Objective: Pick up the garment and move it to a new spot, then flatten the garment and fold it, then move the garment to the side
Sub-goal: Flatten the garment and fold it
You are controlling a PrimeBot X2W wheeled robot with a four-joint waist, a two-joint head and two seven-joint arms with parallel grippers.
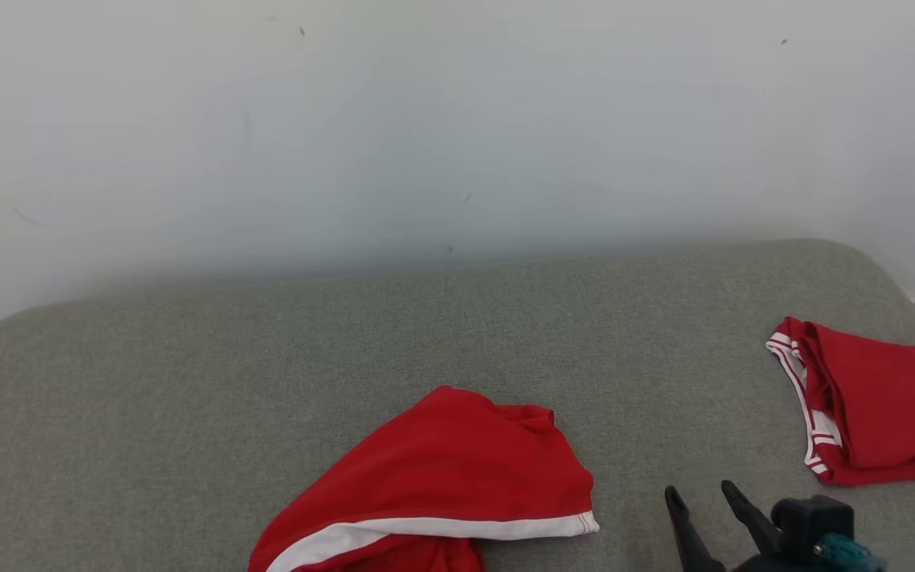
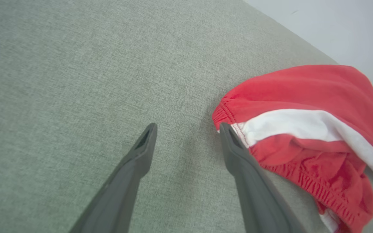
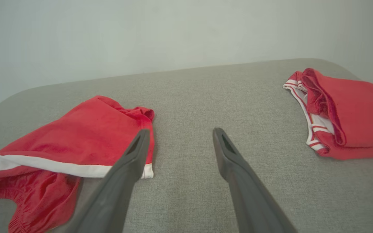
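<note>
Crumpled red cloth garment with a white band [image 1: 442,477] lies at six o'clock on the grey fabric tabletop [image 1: 187,397]. Left pincer [image 2: 188,127] and right pincer [image 1: 700,490] gape empty; best pinch opposite waistband corners, then draw outward.

No legible text or labels, seemingly.

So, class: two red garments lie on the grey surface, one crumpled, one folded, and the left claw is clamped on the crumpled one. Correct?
No. In the left wrist view the left claw is open and holds nothing; it stands beside the crumpled garment. The rest holds: the folded garment lies apart on the grey surface.
</note>
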